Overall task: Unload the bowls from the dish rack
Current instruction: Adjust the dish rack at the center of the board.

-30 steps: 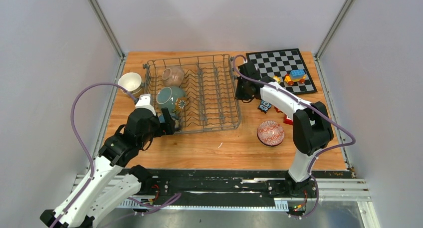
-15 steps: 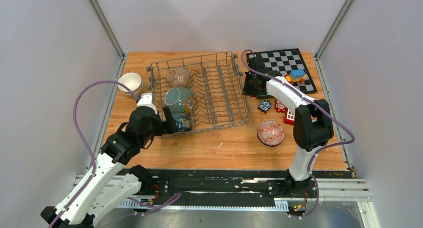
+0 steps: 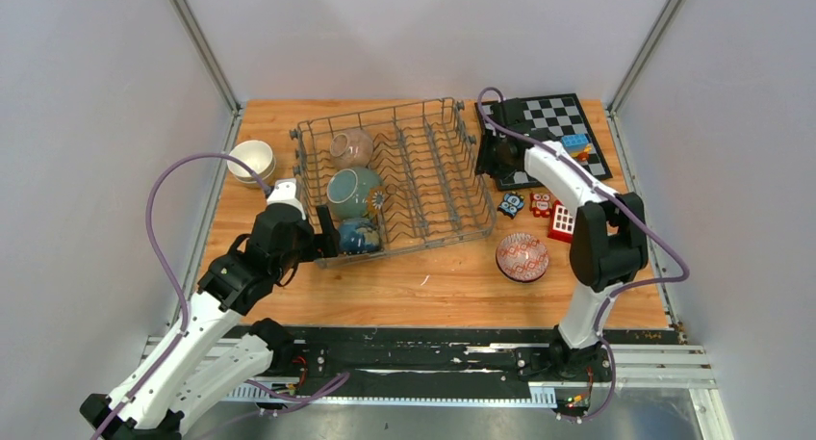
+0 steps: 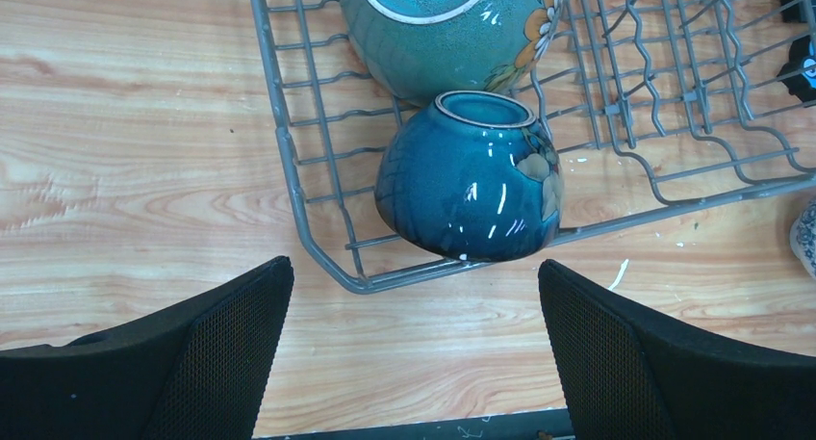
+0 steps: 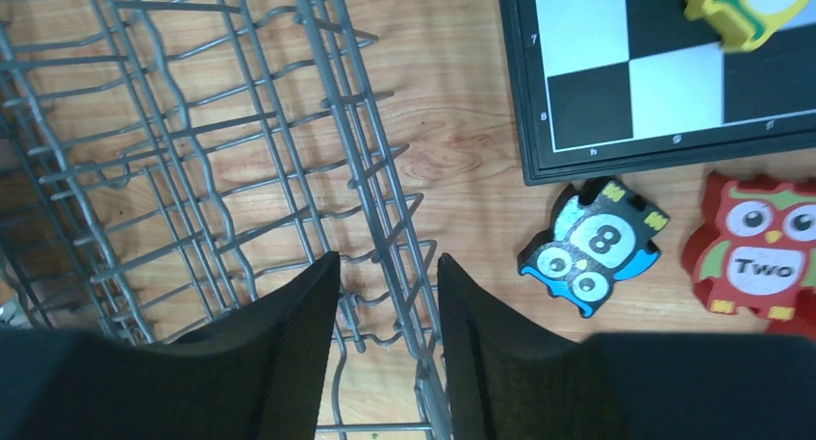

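Observation:
The grey wire dish rack (image 3: 385,113) sits skewed on the wooden table. Three bowls lie at its left end: a pinkish one (image 3: 350,147) at the back, a teal one (image 3: 352,192) in the middle and a small dark blue one (image 3: 358,235) at the front corner. My left gripper (image 3: 322,243) is open just outside that corner. In the left wrist view it (image 4: 414,271) hangs over bare wood, in front of the blue bowl (image 4: 469,180) and the rack's rim (image 4: 289,170). My right gripper (image 3: 493,156) straddles the rack's right wall (image 5: 332,74), its fingers (image 5: 388,267) opening around the wires.
A white bowl (image 3: 252,161) stands on the table left of the rack. A red patterned bowl (image 3: 522,257) sits to the front right. A chessboard (image 3: 548,122) with a block toy (image 3: 574,146) lies at the back right. Owl pieces (image 5: 592,247) lie beside my right gripper.
The rack has slid right and turned, its right end swinging towards the chessboard along with my right gripper. The bowls shifted with it. My left gripper stayed almost still.

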